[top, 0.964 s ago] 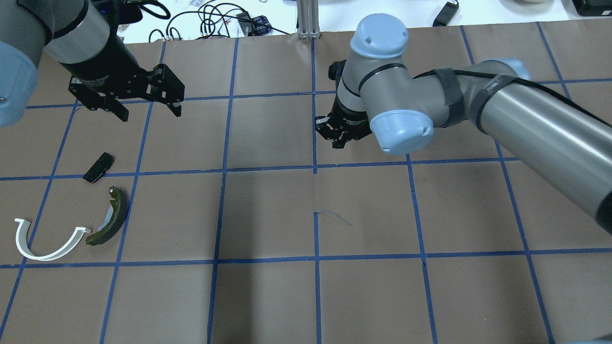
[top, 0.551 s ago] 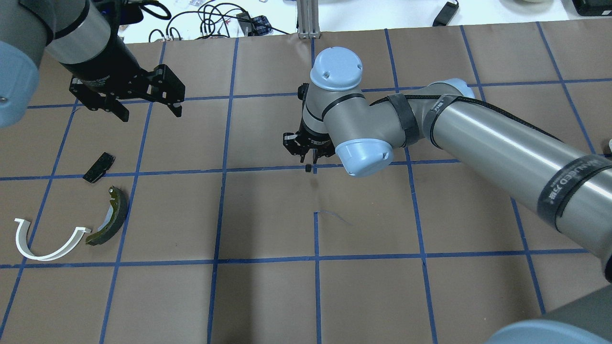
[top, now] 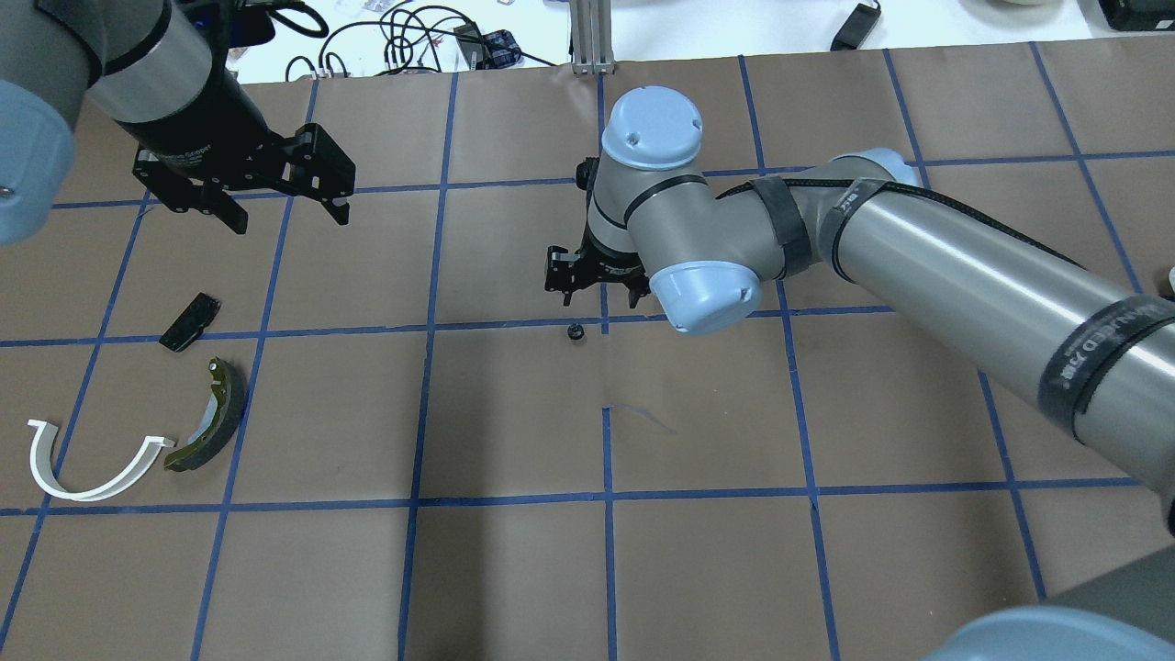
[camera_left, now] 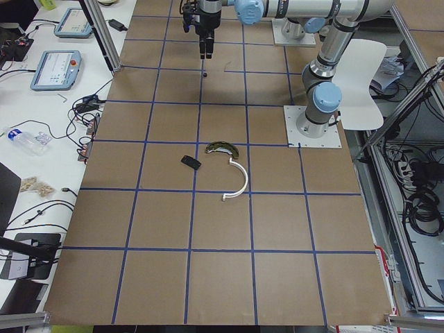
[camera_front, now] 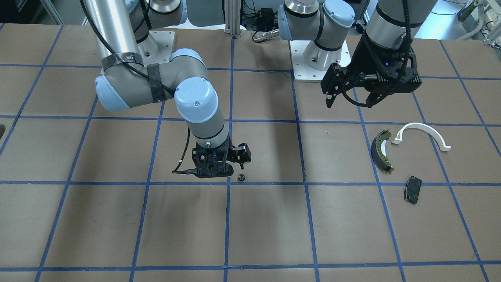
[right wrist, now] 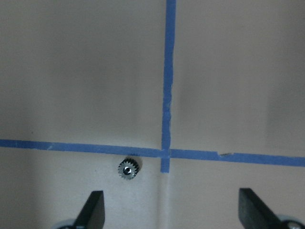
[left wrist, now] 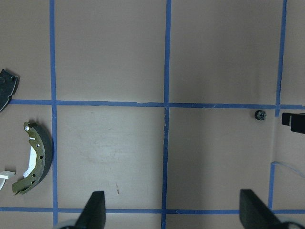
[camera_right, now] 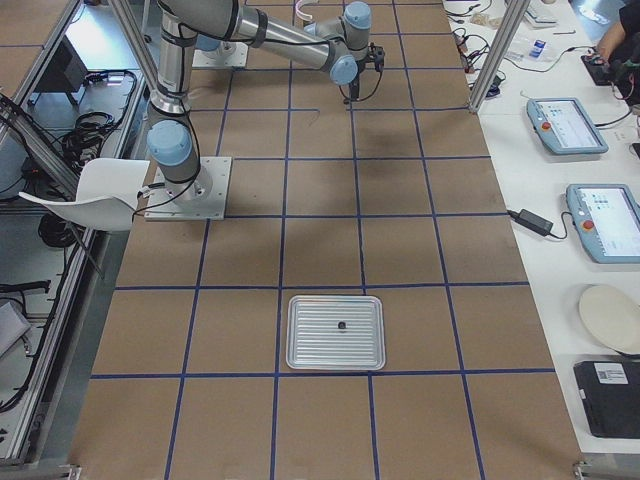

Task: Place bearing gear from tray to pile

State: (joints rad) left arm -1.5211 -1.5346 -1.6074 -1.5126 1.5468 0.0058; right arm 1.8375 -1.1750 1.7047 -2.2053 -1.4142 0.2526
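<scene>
The bearing gear, a small black toothed wheel, lies loose on the brown table by a blue tape crossing; it also shows in the right wrist view and the front view. My right gripper hangs open and empty just above and behind it. The pile lies at the left: an olive-and-black brake shoe, a white arch and a flat black pad. My left gripper is open and empty, hovering behind the pile. The metal tray sits far off on my right side.
A small dark part lies in the tray. An aluminium post and cables stand past the table's far edge. Blue tape lines grid the brown table cover.
My right arm swung left toward the table's middle. Its gripper opened and the gear now lies on the table. My left arm has not moved.
</scene>
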